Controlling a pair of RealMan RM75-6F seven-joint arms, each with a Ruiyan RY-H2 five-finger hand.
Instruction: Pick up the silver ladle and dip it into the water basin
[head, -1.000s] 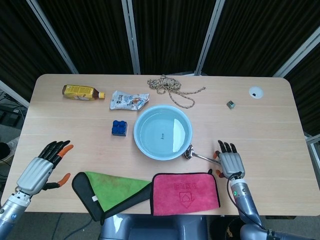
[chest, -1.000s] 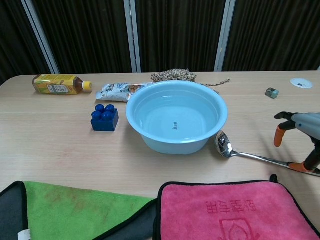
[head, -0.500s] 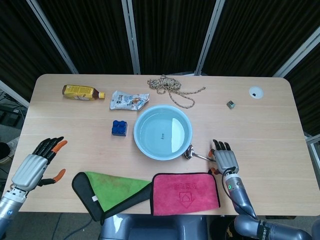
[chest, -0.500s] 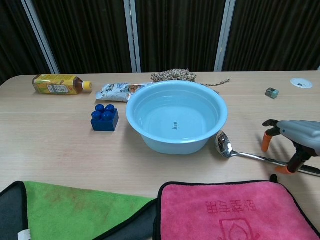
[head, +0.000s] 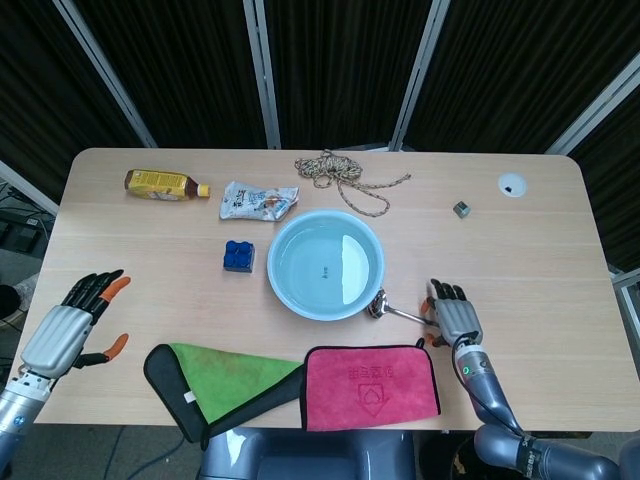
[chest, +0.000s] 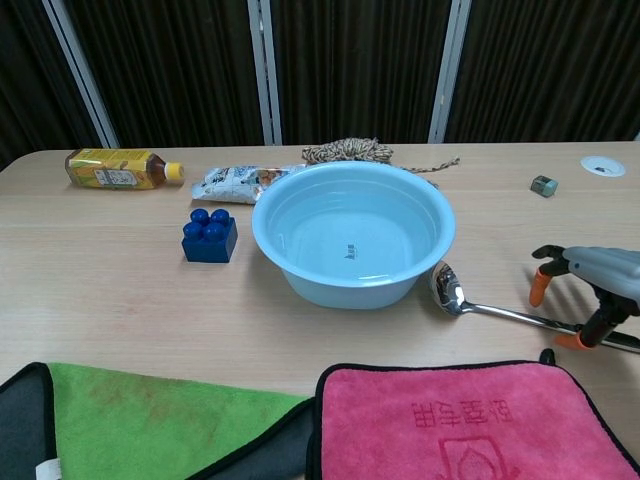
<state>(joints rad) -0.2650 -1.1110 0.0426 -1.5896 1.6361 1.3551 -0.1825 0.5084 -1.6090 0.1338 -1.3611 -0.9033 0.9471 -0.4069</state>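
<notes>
Your right robot hand hangs over the handle of the silver ladle, fingers spread and clamped on nothing; the ladle lies flat on the counter toward the front edge, its bowl just beside the water basin and its handle running toward the right edge. Your left robot hand sits near the counter's front left corner, fingers apart and empty. A pink cloth lies at the front edge, just in front of the ladle.

bottle: label unreadable | pink cloth: embossed characters, illegible
</notes>
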